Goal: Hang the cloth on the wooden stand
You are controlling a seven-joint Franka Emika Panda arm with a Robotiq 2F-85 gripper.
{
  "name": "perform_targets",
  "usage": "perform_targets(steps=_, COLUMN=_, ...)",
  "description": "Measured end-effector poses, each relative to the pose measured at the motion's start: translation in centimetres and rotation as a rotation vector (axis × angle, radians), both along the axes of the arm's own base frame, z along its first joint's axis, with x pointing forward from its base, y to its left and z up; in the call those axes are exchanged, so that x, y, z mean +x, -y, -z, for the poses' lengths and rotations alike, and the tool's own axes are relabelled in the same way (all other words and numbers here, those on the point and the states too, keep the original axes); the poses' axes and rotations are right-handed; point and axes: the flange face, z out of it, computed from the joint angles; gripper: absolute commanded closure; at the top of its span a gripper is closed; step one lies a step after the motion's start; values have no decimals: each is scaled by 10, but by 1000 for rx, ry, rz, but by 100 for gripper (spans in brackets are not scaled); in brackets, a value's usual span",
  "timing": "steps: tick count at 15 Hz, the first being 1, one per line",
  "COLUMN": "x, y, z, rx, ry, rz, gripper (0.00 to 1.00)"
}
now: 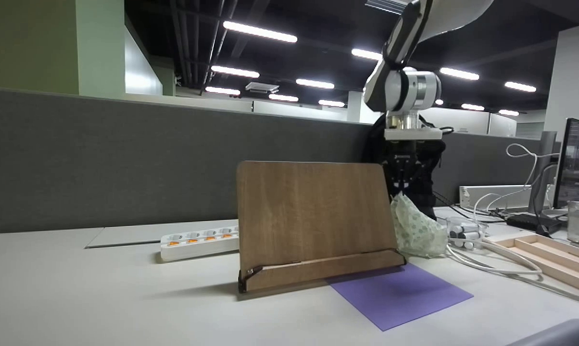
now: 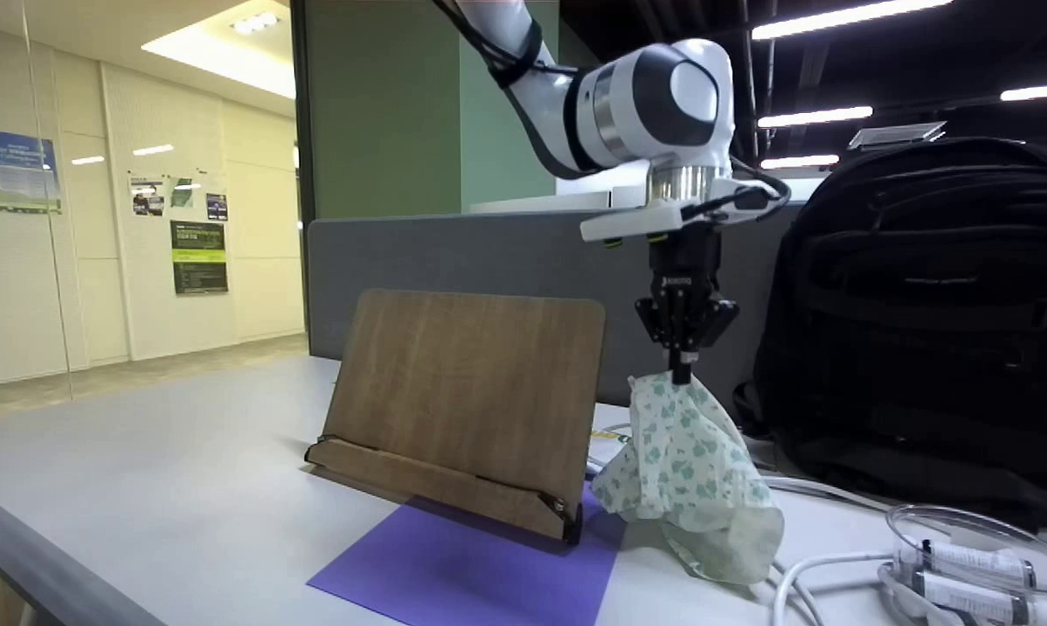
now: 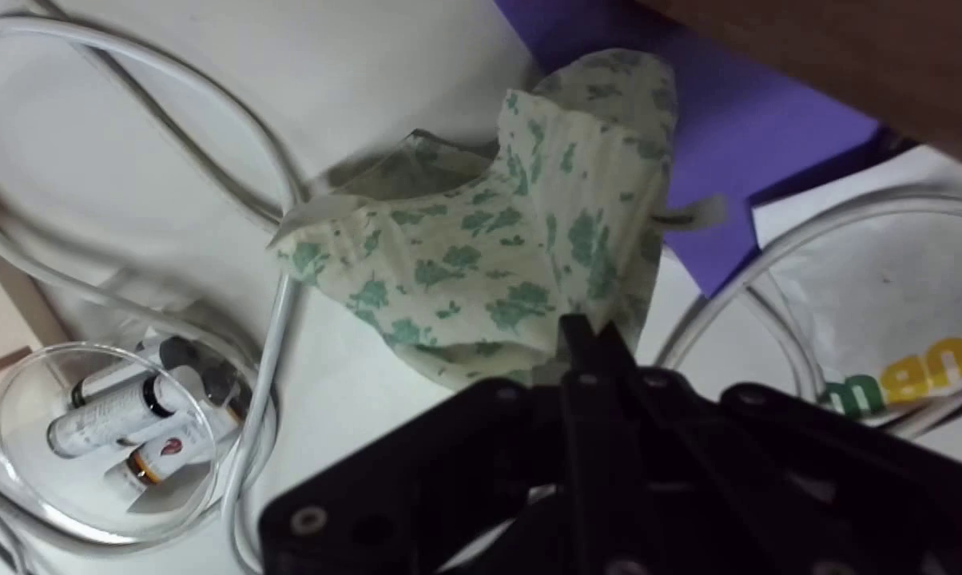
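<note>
The cloth is pale with green floral print and hangs below my gripper in both exterior views (image 1: 417,233) (image 2: 697,474). It fills the middle of the wrist view (image 3: 481,263). My gripper (image 2: 682,374) is shut on the cloth's top, and its fingertips also show in the wrist view (image 3: 597,335) and an exterior view (image 1: 401,189). The cloth's lower edge is at or close to the tabletop. The brown wooden stand (image 2: 471,391) leans back beside the cloth, its top edge higher than the fingertips. It also shows in an exterior view (image 1: 313,211) and the wrist view (image 3: 872,64).
A purple sheet (image 2: 489,561) lies partly under the stand. White cables (image 3: 277,335) and a clear dish with vials (image 2: 976,565) lie near the cloth. A black backpack (image 2: 915,348) stands behind. A power strip (image 1: 200,247) and a wooden tray (image 1: 559,259) are on the table.
</note>
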Motion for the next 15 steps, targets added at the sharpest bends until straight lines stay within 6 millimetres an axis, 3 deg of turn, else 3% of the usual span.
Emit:
perform_targets(steps=4, x=-2, y=-24, z=-73, rx=-13, ry=97, rz=2, gripper=100)
perform_targets(steps=8, x=1, y=-58, z=-127, rx=-42, ry=159, rz=-68, gripper=100)
perform_targets(steps=11, x=1, y=-89, z=-151, rx=-30, ry=149, rz=-129, gripper=100)
perform_targets(steps=15, x=-16, y=-135, z=-160, rx=47, ry=-25, rz=-268, gripper=100)
